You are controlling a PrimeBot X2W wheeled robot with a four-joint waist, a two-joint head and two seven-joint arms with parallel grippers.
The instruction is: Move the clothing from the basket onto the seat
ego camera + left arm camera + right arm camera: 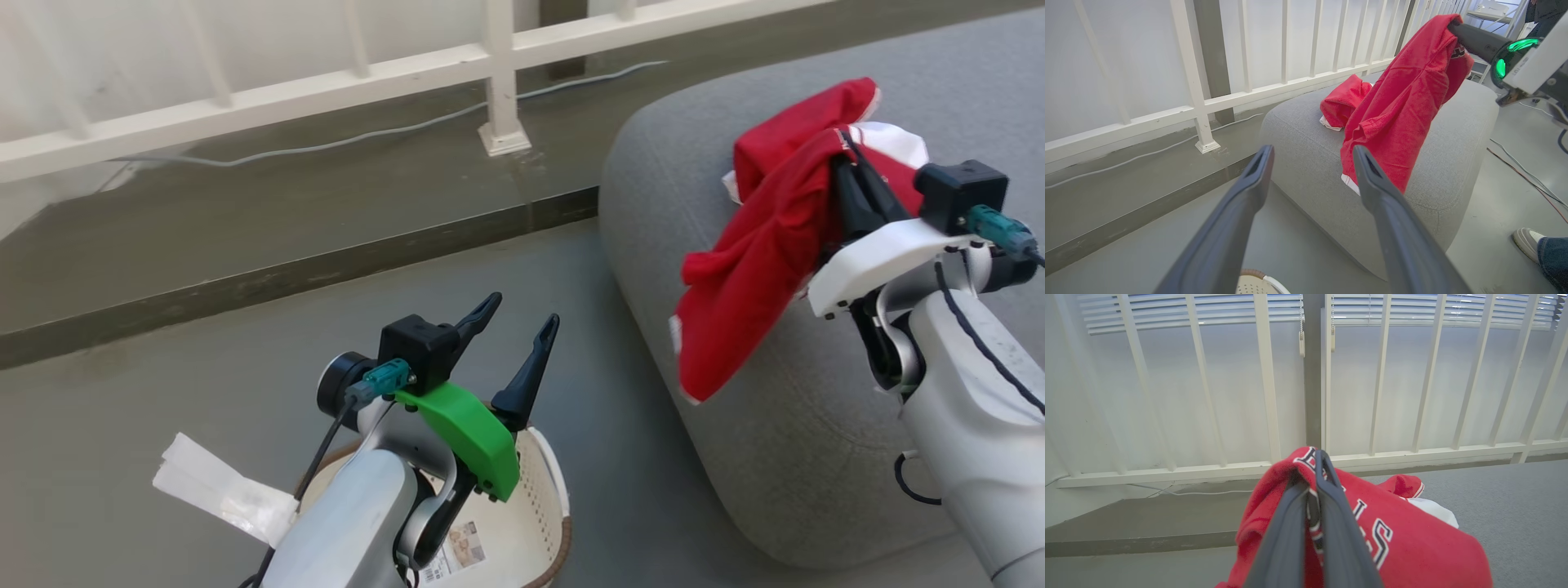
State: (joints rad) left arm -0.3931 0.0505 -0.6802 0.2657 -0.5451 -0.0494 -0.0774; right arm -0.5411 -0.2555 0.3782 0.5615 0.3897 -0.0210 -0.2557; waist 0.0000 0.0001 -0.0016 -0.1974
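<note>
Head view: right claw (845, 155) clamped tight on the red jersey (759, 269), held high over the seat (816, 425) edge nearest the basket (543, 482). Cloth drapes down that side, prob. lifted to clear the edge before release. 2nd red garment (804, 114) lies on the seat top. Left claw (522, 314) spread wide, holding nothing, parked above the basket

Left wrist view: adds a person's shoe (1527, 241) on the floor past the seat

Right wrist view: fingers pinch right through white "BULLS" lettering, unreadable from the other 2 views

Grey floor (204, 392) bearing large grey seat (816, 425), cream basket (543, 482), white wrapper (220, 486), red garment (1343, 102) crumpled on seat
</note>
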